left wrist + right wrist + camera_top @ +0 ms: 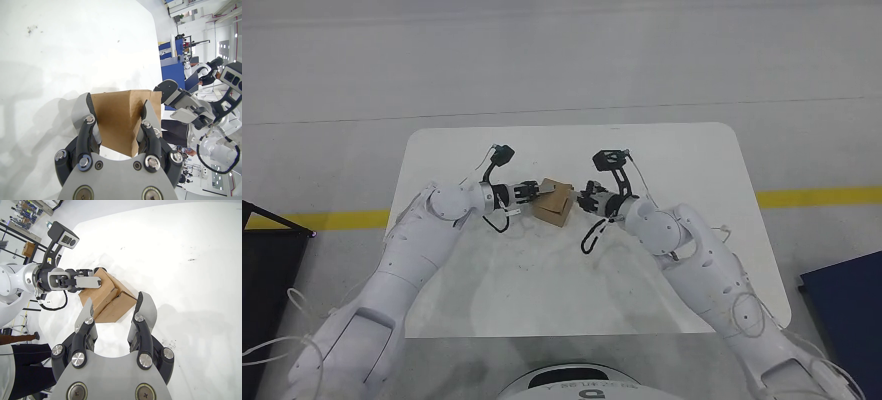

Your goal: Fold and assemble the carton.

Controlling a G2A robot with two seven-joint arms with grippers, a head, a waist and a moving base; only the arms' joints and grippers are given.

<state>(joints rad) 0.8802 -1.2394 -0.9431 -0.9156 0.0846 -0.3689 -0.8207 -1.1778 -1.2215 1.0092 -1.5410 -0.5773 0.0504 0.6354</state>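
Left gripper [117,100]: jaws clenched on carton [113,121], one pad [143,110] denting its side. Right gripper [114,297]: jaws spread, released, just beside carton's opposite end. One brown carton, flaps meeting along rough seam, sits on white bench [662,260] near middle, between two grippers. Few dark scuffs [168,342] on bench.

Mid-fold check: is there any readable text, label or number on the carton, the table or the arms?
carton: no print on the faces shown.
white tag on the cable behind the left claw: marks too small to read.
table: dark scuffs, no text.
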